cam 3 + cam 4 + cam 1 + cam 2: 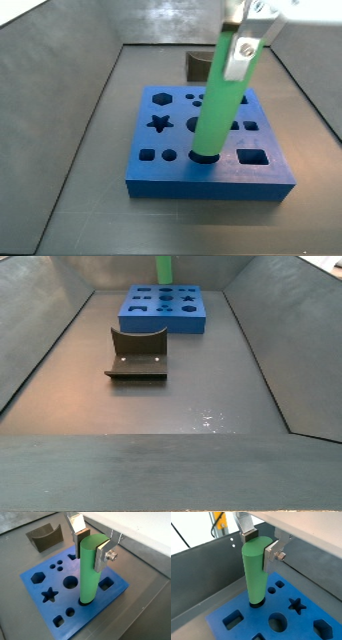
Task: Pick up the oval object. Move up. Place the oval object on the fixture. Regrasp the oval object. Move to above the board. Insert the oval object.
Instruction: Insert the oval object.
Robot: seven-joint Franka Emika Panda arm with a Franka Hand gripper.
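While the claw (92,543) grips it, the oval object (89,572) hangs just above the board (40,587).

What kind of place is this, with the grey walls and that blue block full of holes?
Probably a robot test bench: a grey walled bin, a gripper holding the oval object upright above the board, and the fixture nearby.

Peg (90,567): uniform bright green, unpatterned. Board (174,170): saturated blue, dotted with dark cut-outs, among them a star, a hexagon, circles and squares. Gripper (91,543) at the peg's top: silver finger plates with dark pads. Fixture (136,354) near the board: dark grey-brown. Floor (187,406) around the board: dull grey.
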